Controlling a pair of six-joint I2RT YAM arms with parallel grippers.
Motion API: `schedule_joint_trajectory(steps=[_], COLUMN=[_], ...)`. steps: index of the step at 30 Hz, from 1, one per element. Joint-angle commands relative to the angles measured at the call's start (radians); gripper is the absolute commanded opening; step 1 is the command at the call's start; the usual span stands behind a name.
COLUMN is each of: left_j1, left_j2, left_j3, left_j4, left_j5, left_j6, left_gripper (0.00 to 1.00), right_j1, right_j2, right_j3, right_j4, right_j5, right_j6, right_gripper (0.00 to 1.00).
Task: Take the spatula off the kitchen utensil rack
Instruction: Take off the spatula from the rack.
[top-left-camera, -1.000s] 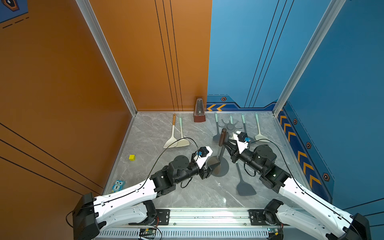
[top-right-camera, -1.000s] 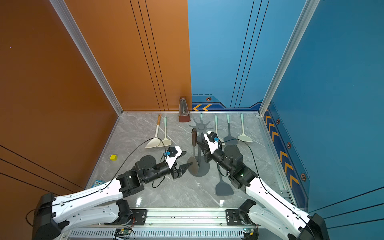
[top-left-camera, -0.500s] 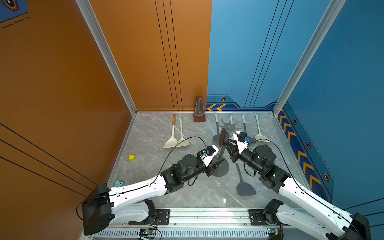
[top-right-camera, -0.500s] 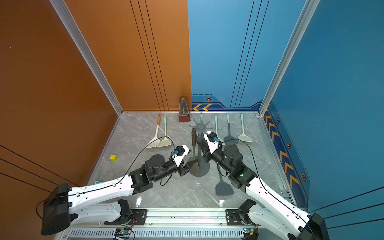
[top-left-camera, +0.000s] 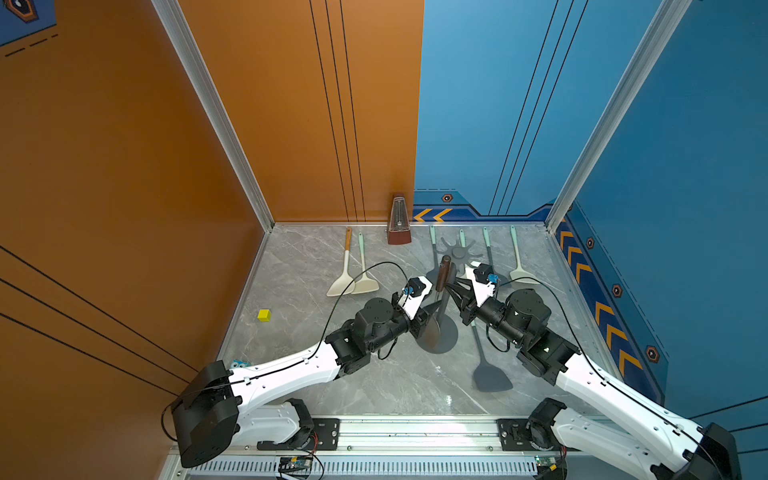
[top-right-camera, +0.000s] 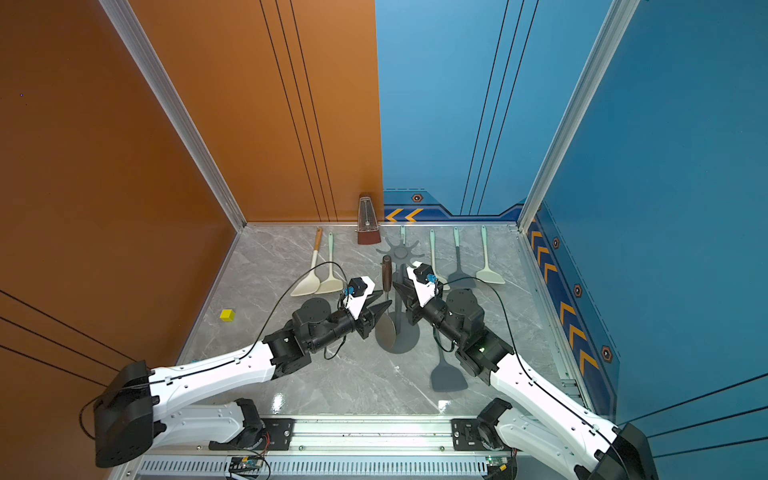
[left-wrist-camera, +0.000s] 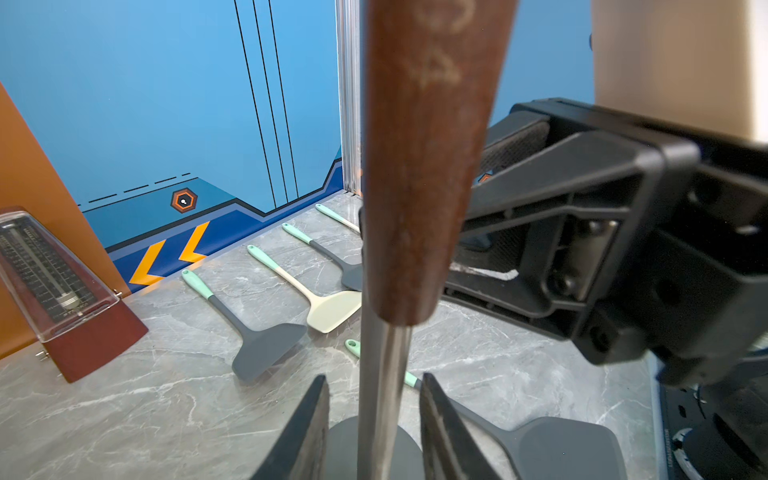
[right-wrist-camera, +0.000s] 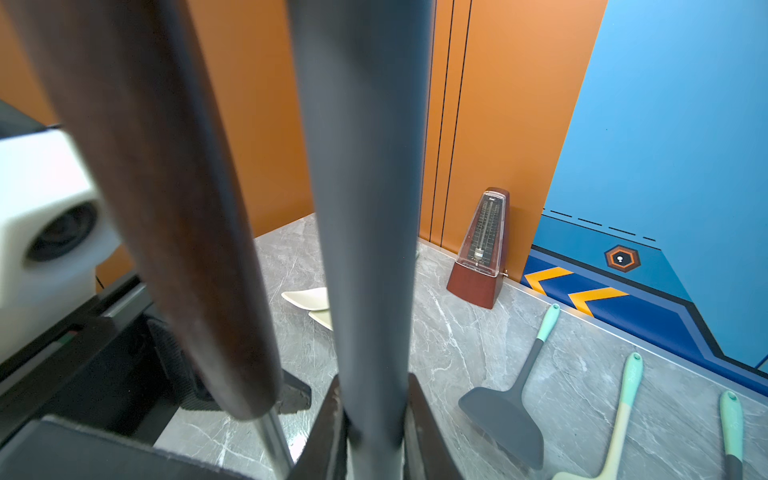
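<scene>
My left gripper (left-wrist-camera: 372, 377) straddles the spatula (left-wrist-camera: 424, 166) just below its handle. The jaws are narrowed, but a sliver of daylight shows either side of the shaft, so nothing is held yet. My right gripper (right-wrist-camera: 374, 378) is clamped on the pole of the kitchen utensil rack (right-wrist-camera: 365, 187), which stands about mid-table. In both top views the spatula hangs at the pole's 9 o'clock.

My worry is the shaft: it is thin, round, polished metal, so a pinch there could slide, or let the tool swing and twist. The smooth brown wooden handle widens upward. On the lift its top may snag in the rack's matte grey star of prongs, and the slim stand could tip on its flat disc base if the right grip slips.
</scene>
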Motion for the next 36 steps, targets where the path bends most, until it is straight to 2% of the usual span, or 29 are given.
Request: schedule_joint_trajectory(steps=[1, 6, 13, 21, 36], left_j1=[0.01, 0.015, 0.032, 0.039, 0.067], left_j2=[0.024, 0.029, 0.026, -0.007, -0.169], left_j3=[0.032, 0.025, 0.021, 0.003, -0.092], left_j4=[0.03, 0.034, 0.033, 0.033, 0.032], left_j5=[0.054, 0.039, 0.037, 0.018, -0.063], left_j6=[-0.035, -0.041, -0.066, -0.066, -0.027], left_gripper=[0.34, 0.23, 0.0, 0.0, 0.0], right_j1=[0.009, 0.009, 0.009, 0.009, 0.005], right_j2=[0.02, 0.015, 0.008, 0.001, 0.022], right_j3=[-0.032, -0.029, -0.034, -0.038, -0.031], right_j4=[-0.12, -0.128, -0.135, -0.142, -0.143], right_j5=[-0.024, -0.023, -0.019, -0.012, -0.003], right_j6=[0.017, 0.014, 0.017, 0.016, 0.01], right_gripper=[0.0, 0.0, 0.0, 0.0, 0.0])
